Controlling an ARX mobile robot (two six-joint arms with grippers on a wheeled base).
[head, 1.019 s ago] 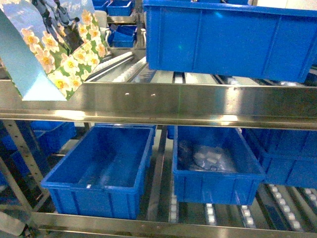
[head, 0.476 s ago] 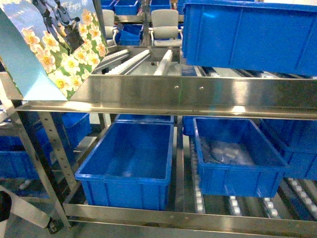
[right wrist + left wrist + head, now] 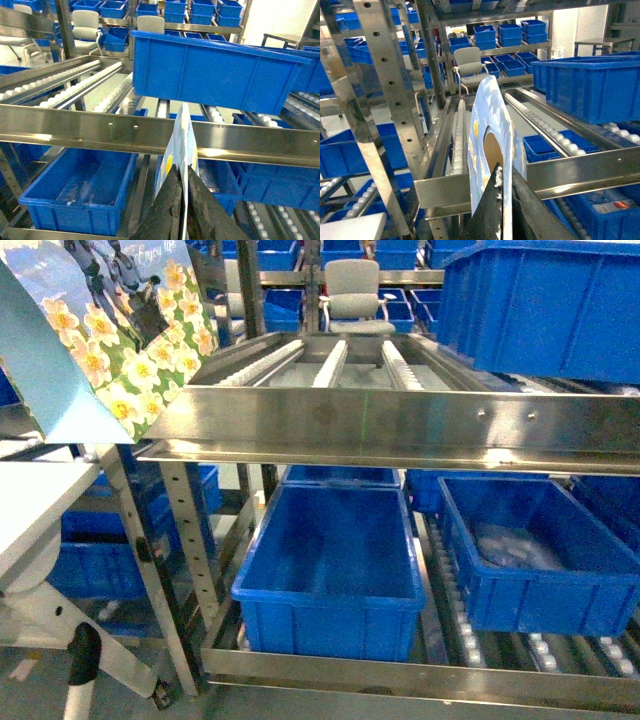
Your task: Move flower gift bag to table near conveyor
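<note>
The flower gift bag (image 3: 110,340), pale blue with white and yellow blooms, hangs at the top left of the head view, in front of the steel rack. My left gripper (image 3: 504,175) is shut on one thin edge of the bag (image 3: 492,130). My right gripper (image 3: 183,172) is shut on another edge of the bag (image 3: 182,135). The conveyor (image 3: 330,365) of white roller lanes slopes behind the steel rail. A corner of the pale table (image 3: 30,510) shows at the left, below the bag, and again in the left wrist view (image 3: 350,227).
A shiny steel rail (image 3: 400,425) fronts the rack. A large blue bin (image 3: 540,305) sits on the upper rollers at right. Two blue bins (image 3: 335,560) stand on the lower level. A perforated steel post (image 3: 385,90) rises close on the left. Office chairs (image 3: 355,290) stand behind.
The rack and bins have slid right in the head view while the bag kept its place. The table corner and its leg have come into view at the left.
</note>
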